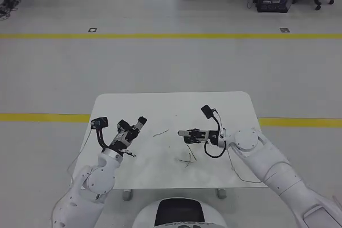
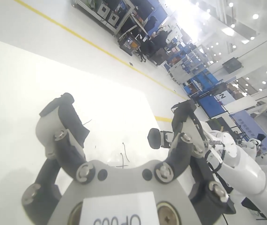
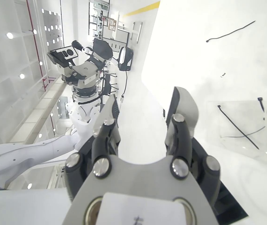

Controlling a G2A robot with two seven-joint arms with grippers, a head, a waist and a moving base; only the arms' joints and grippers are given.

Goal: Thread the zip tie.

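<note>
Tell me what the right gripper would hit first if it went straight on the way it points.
Probably the table near its left edge, or the floor past it: in the top view the right gripper points across the table toward the left gripper, but that one is higher than its line. A zip tie lies flat between them, likely below that line, though height is unclear.

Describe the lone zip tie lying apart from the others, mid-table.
The lone zip tie is a thin dark strip, plastic by its look, with a small head at one end and a slightly wavy tail. It is unthreaded, with no loop formed. It lies flat on the white table between the two arms, farther from the robot than the crossed ties on the clear sheet. Only the table touches it.
</note>
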